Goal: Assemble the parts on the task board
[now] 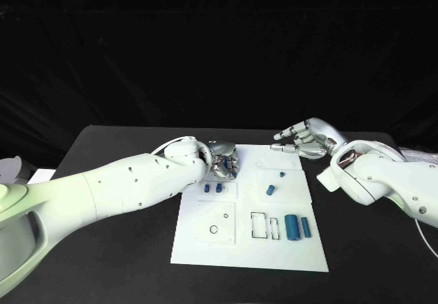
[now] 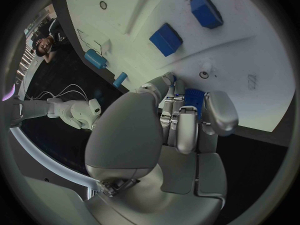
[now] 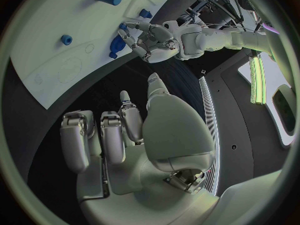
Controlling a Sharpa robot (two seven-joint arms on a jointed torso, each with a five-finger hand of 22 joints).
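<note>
A white task board (image 1: 251, 253) is seen lying in the middle of a black worktop (image 1: 119, 164); the left hand (image 1: 220, 161) is lowered over the board's far left corner, at about eleven o'clock from the board's centre; a small blue part (image 2: 194, 99) is held between its curled fingers (image 2: 186, 132), as shown in the left wrist view. The right hand (image 1: 306, 140) is held above the board's far right corner, at about one o'clock; its fingers (image 3: 103, 142) are loosely spread and nothing is held in them. Two small blue pieces (image 1: 214, 187) are seen just beneath the left hand; a blue peg (image 1: 271, 189) lies near the centre; a larger blue cylinder (image 1: 292, 226) and a slim blue bar (image 1: 307, 228) lie at about five o'clock. The step in hand is judged to be seating the held part; it would best be lowered squarely, with the grip eased only once the part is seated.
</note>
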